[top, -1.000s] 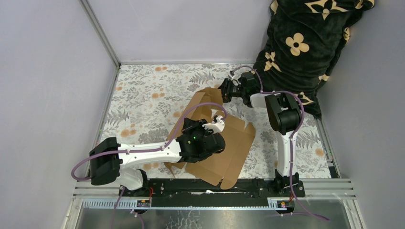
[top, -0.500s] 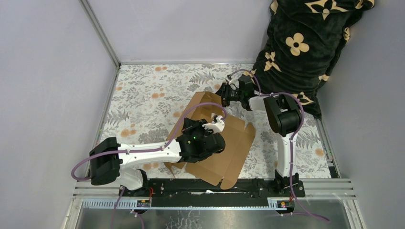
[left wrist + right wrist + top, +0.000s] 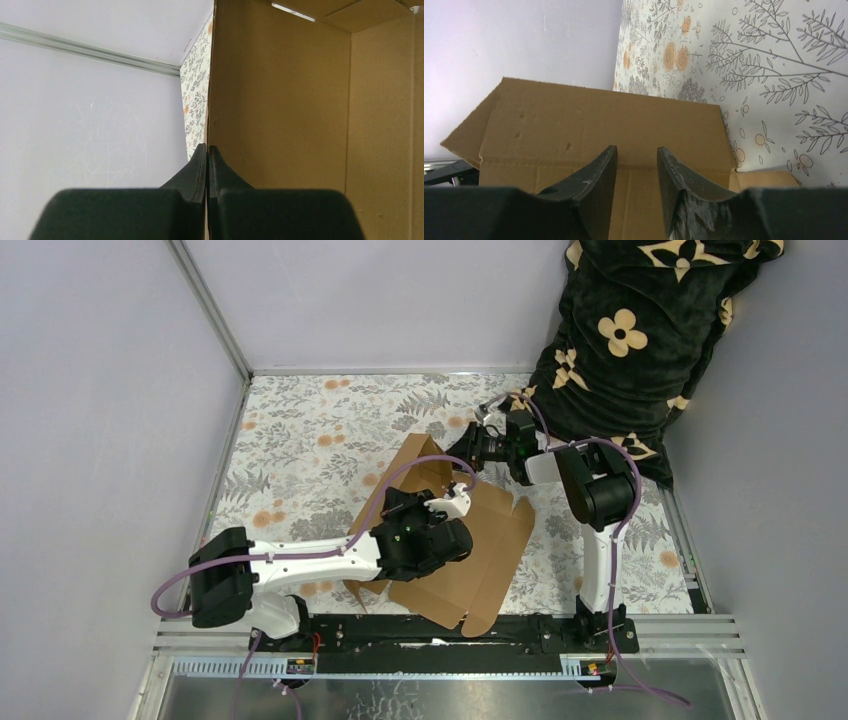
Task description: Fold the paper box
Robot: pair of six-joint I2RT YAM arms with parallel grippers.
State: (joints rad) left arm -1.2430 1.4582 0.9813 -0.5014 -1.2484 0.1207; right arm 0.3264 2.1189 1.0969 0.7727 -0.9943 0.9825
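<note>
Since a second ago the right gripper (image 3: pixel 470 447) has pushed in the far flap (image 3: pixel 420 455), which stands steeper; its jaws are partly parted and empty. The left gripper (image 3: pixel 450 505), jaws shut, rests on the paper box (image 3: pixel 485 550) at the floral tablecloth's (image 3: pixel 300 430) near middle. The corrugated board looks light, stiff and springy at its creases, so flap edges seem the best hold.

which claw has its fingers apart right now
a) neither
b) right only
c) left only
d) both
b: in its wrist view the right claw shows a clear gap between its fingers, with the paper box visible through it, while the left claw has its fingers pressed together.
</note>
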